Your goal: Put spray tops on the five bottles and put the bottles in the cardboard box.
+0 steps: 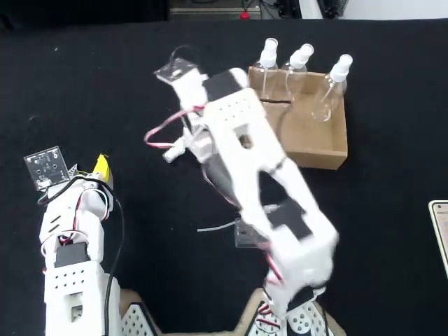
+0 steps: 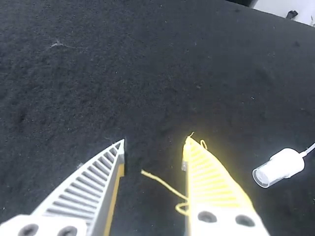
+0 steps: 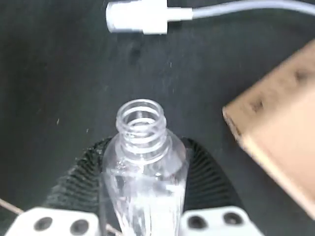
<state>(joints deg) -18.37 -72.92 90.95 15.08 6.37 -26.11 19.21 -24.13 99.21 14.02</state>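
Observation:
My right gripper [image 3: 142, 147] is shut on a clear bottle [image 3: 141, 129] whose threaded neck is bare. Just beyond the neck a white spray top [image 3: 138, 17] with its tube lies on the black table. In the high view that spray top [image 1: 176, 150] lies left of the right arm, whose gripper [image 1: 194, 138] hangs by the cardboard box [image 1: 318, 143]. Three capped bottles [image 1: 329, 91] stand in the box. My left gripper [image 2: 155, 142] is open and holds nothing, low over the cloth, with the spray top [image 2: 278, 167] off to one side. Its yellow fingertip [image 1: 102, 166] sits at the near left.
A thin tube [image 1: 215, 227] and a clear piece [image 1: 248, 234] lie on the cloth beside the right arm. A corner of the box [image 3: 275, 142] is close to the held bottle. A flat card [image 1: 441, 224] lies at the table's right edge.

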